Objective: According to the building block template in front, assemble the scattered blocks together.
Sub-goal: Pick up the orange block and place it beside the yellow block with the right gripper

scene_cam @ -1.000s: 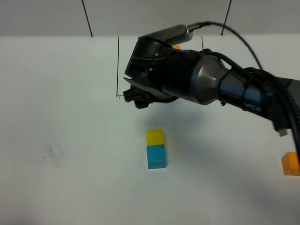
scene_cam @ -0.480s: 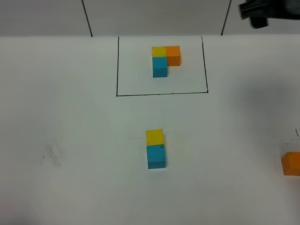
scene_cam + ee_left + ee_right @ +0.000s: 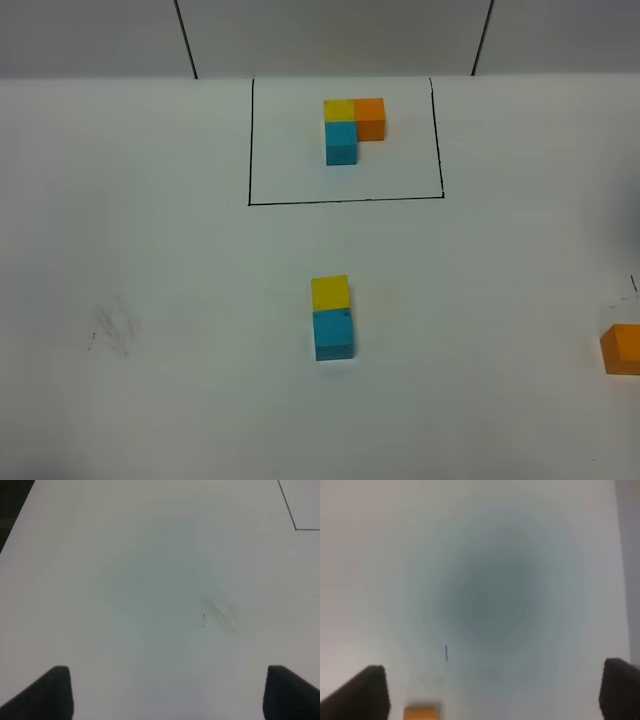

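Observation:
The building block template [image 3: 341, 142] is an L of yellow, orange and blue cubes inside a thin black rectangle at the back centre. Of the scattered blocks, the yellow cube [image 3: 330, 293] and the sky-blue cube [image 3: 333, 334] sit touching in a line at mid-table. The orange cube [image 3: 621, 349] lies alone at the right edge and also shows in the right wrist view [image 3: 421, 713]. My left gripper [image 3: 167, 700] is open and empty above bare table. My right gripper [image 3: 490, 695] is open and empty, above the table near the orange cube. Neither gripper shows in the exterior view.
A faint grey smudge [image 3: 112, 330] marks the table at the left and also shows in the left wrist view [image 3: 220, 614]. A corner of the black rectangle [image 3: 295, 528] shows there too. Two dark lines run up the back wall.
My right arm, which hung over the template one second ago, has pulled back up and to the right, out of the exterior view. The blocks have not moved.

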`<state>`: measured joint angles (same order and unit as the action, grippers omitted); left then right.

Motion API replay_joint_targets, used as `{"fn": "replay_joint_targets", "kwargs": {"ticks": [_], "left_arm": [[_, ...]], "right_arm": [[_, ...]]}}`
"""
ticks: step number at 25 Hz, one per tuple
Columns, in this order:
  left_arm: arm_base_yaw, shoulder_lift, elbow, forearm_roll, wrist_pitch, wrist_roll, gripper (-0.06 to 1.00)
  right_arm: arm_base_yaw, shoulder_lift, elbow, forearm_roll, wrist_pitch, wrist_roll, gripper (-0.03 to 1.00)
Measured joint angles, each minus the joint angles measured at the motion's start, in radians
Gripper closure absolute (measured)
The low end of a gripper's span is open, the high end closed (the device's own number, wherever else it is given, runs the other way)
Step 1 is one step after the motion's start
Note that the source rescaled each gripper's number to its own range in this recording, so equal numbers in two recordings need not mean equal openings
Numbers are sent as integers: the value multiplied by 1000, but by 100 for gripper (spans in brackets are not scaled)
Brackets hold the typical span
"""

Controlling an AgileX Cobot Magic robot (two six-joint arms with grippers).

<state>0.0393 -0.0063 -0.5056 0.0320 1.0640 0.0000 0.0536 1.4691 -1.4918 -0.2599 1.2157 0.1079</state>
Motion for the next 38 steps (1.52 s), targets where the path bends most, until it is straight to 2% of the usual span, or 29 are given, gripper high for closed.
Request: {"fn": "replay_joint_targets", "kwargs": {"ticks": [5, 8, 10, 15, 25, 33, 38], "left_arm": [[0, 0, 0, 0, 0, 0, 31], [0, 0, 0, 0, 0, 0, 31], [0, 0, 0, 0, 0, 0, 31], [0, 0, 0, 0, 0, 0, 31], [0, 0, 0, 0, 0, 0, 31], [0, 0, 0, 0, 0, 0, 31], [0, 0, 0, 0, 0, 0, 31]], "right_arm": [[-25, -51, 227, -16, 3, -8, 32], [-26, -72, 339, -6, 4, -1, 33], [-27, -81, 403, 36, -17, 1, 33], [-27, -88, 543, 168, -163, -35, 33], [-27, -88, 766, 188, -504, -10, 33], [-30, 51, 841, 190, -667, -5, 33], [-69, 167, 845, 199, -711, -3, 34]]}}
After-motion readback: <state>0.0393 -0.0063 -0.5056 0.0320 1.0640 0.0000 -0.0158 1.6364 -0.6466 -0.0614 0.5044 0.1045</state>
